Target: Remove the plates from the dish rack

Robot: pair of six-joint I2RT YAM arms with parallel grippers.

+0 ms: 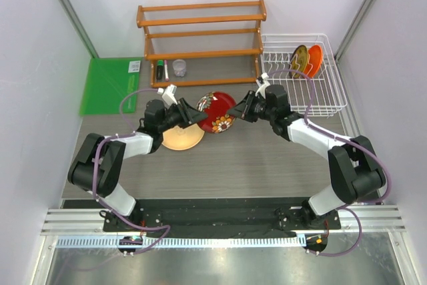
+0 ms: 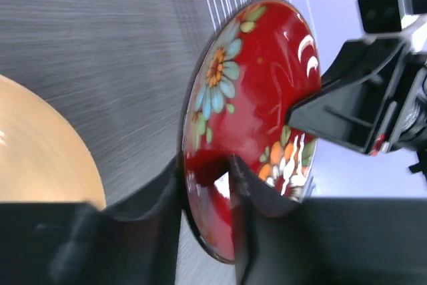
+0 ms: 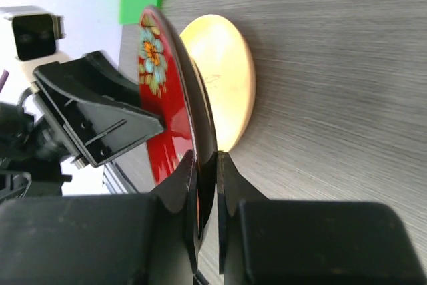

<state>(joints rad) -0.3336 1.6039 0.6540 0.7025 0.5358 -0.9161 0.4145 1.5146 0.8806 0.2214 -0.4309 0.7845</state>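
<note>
Both my hands are on the same plate right now. My left hand (image 1: 198, 113) is still closing on one side of the dark red flower plate (image 1: 217, 113) and my right hand (image 1: 235, 111) is clamped on the opposite side, so the plate sits between them around the middle of the table (image 1: 267, 158), a bit toward the far edge.

In the left wrist view my left hand (image 2: 208, 191) has a finger on each side of the plate's rim, with the flower pattern (image 2: 217, 81) facing the camera and the right hand (image 2: 340, 115) pinching the far side. The right wrist view shows the same thing mirrored: my right hand (image 3: 203, 185) pinches the rim, and the plate (image 3: 170, 118) stands on edge. I honestly can't tell whether its lower edge touches the table or hangs just above it.

The tan plate (image 1: 181, 137) lies flat on the table just beside the red one, under my left wrist, toward the near-left.

The dish rack (image 1: 313, 95) sits at the far right corner. Two plates stand in its far end, the dark-rimmed plate (image 1: 298, 60) and the orange plate (image 1: 314, 60), side by side and leaning.

A wooden shelf (image 1: 200, 31) runs along the far edge, with a green mat (image 1: 107, 88) at the far left.
</note>
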